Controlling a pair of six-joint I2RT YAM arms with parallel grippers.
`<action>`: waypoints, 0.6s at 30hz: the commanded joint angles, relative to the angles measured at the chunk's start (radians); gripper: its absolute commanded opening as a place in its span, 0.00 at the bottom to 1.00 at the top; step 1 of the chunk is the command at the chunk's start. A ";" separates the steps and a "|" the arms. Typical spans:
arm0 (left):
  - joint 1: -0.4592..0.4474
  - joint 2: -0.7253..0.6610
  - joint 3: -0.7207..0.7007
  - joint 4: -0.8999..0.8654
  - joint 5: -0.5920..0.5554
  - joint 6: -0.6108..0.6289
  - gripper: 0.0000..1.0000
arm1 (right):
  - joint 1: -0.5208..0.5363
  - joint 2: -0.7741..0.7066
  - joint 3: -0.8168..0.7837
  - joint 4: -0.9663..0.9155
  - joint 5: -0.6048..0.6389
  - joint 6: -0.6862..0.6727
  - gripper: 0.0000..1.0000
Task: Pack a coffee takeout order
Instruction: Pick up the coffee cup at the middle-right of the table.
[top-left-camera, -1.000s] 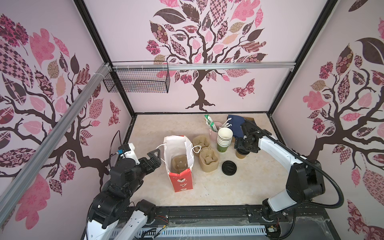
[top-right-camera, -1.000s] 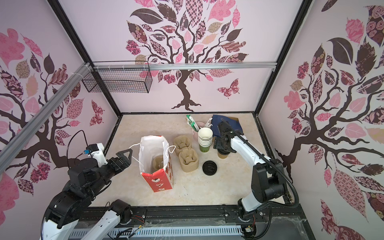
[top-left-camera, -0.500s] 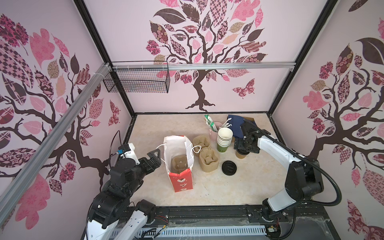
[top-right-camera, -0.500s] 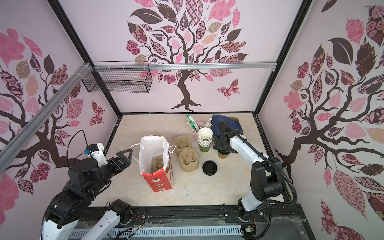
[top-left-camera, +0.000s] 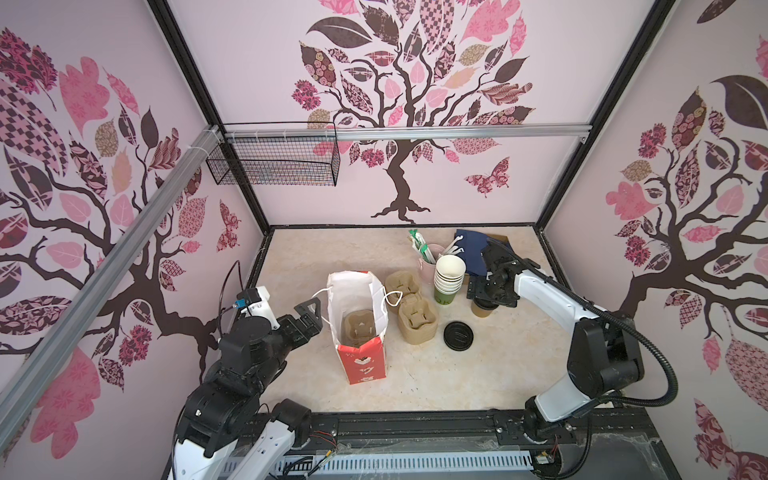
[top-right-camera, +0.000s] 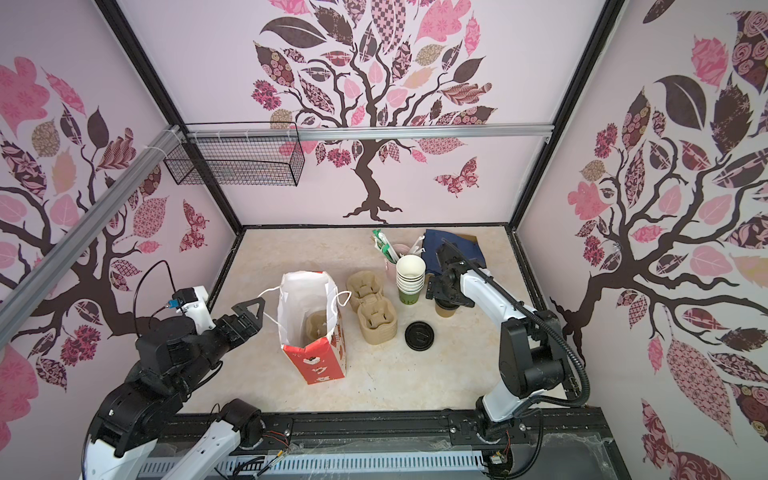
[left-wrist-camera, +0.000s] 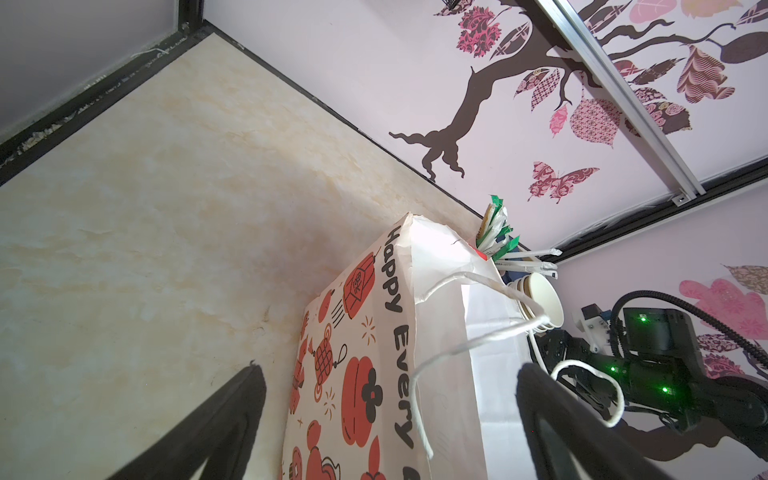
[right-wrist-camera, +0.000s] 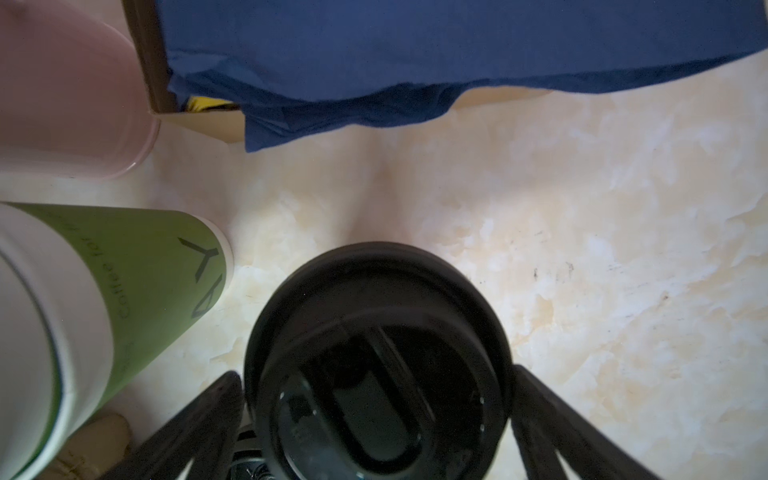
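Note:
A small brown paper cup (top-left-camera: 482, 312) with a black lid (right-wrist-camera: 376, 332) stands right of the cup stack. My right gripper (top-left-camera: 484, 297) hovers over it, open. Its fingers (right-wrist-camera: 216, 399) straddle the lid's rim without squeezing it. One tan pulp carrier (top-left-camera: 360, 328) lies at the bottom of the open red-and-white paper bag (top-left-camera: 362, 368). More carriers (top-left-camera: 417, 323) are stacked just right of the bag. The navy napkin (top-left-camera: 471, 249) lies at the back right. My left gripper (top-left-camera: 309, 316) is open, level with the bag's left wall and holding nothing.
A tall stack of lidless cups (top-left-camera: 449, 276) and a pink cup of wrapped straws (top-left-camera: 428, 259) stand close to the left of the lidded cup. A loose black lid (top-left-camera: 458, 334) lies in front. The bag's white string handles (left-wrist-camera: 478, 332) hang outward.
The right jaws have spread slightly wider round the lidded cup. The right arm has sunk slightly; the left arm has not visibly moved.

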 joint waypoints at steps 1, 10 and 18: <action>0.005 -0.001 -0.014 0.006 -0.002 0.012 0.98 | -0.009 0.030 0.022 -0.004 0.001 -0.006 1.00; 0.005 -0.004 -0.014 0.004 -0.003 0.011 0.98 | -0.012 0.044 0.020 0.002 0.010 -0.007 1.00; 0.005 0.000 -0.009 0.003 -0.007 0.010 0.98 | -0.013 0.039 0.019 0.002 0.017 -0.007 0.97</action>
